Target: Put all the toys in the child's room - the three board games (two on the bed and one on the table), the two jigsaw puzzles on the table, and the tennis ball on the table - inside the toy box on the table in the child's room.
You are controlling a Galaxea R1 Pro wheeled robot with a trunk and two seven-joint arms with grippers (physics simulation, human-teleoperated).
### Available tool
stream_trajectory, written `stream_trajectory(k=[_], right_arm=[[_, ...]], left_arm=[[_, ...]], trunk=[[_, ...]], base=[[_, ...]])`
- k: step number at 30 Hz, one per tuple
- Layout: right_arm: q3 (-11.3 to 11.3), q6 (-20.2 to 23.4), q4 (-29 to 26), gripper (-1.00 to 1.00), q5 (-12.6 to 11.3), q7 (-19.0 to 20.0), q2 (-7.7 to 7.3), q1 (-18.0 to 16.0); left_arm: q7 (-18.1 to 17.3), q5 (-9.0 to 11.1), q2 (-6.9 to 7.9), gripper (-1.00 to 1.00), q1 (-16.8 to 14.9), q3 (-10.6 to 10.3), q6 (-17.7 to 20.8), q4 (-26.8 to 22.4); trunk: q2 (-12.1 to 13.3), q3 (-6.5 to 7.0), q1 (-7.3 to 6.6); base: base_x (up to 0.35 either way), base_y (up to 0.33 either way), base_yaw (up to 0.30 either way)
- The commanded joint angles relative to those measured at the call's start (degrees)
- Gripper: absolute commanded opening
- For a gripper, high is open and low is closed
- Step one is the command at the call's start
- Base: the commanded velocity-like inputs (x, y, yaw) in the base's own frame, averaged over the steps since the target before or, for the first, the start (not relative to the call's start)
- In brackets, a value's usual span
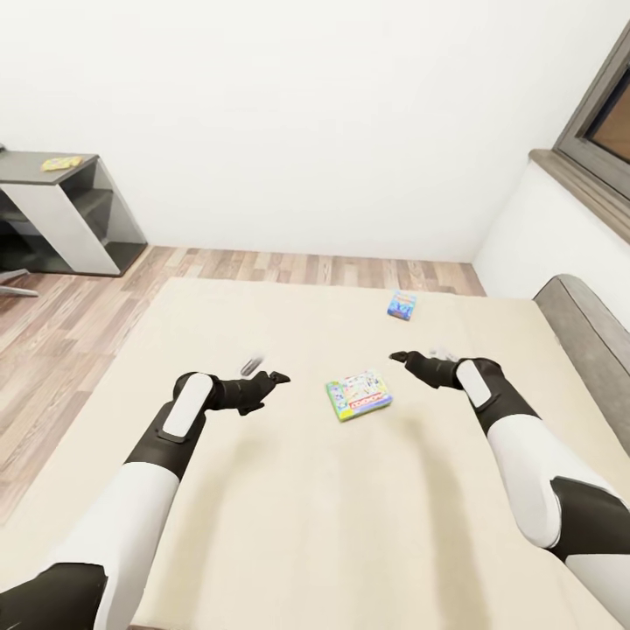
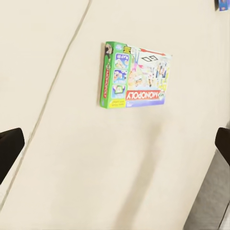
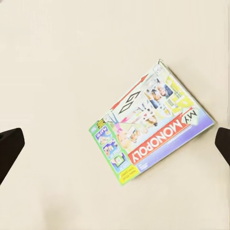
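The "MY MONOPOLY" board game (image 1: 359, 395) is seen lying flat on the beige bed (image 1: 289, 525), between the two grippers and apart from both. The left gripper (image 1: 276, 379) is held well above the bed beside the game, and its jaws are spread wide with nothing between them. The right gripper (image 1: 399, 357) is held on the other side of the game, and its jaws are spread wide too and hold nothing. In both wrist views the game box (image 2: 135, 75) (image 3: 152, 125) is seen out in front of the open jaws, not touched by them. A smaller light-blue board game (image 1: 402, 304) is seen further along the bed, past the right gripper. Well away beyond the left gripper, a slim yellow game (image 1: 61, 163) is seen lying on the dark grey tabletop (image 1: 26, 168).
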Motion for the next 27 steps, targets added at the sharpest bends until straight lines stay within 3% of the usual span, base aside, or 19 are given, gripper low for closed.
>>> stream_trajectory(k=[1,14,27], right_arm=[[-0.32,0.40,-0.55,1.00,0.16,0.34,-0.17,0.04],[-0.53,0.76,-2.13,1.00,-0.16,0.52,-1.59,0.26],[-0.67,0.80,-2.24,1.00,-0.19,0.52,-1.76,0.27]], left_arm=[[0.59,0.57,-0.17,1.00,-0.03,-0.14,0.07,-0.06],[1.02,0.38,-0.46,1.00,-0.05,-0.33,0.05,-0.06],[0.69,0.36,-0.39,1.00,-0.05,-0.41,0.21,-0.04]], trunk=[[-0.04,-0.07,0.01],[-0.04,-0.26,0.01],[5.18,2.07,-2.85]], base=[[0.000,0.000,0.009],[0.000,0.000,0.002],[0.000,0.000,-0.006]])
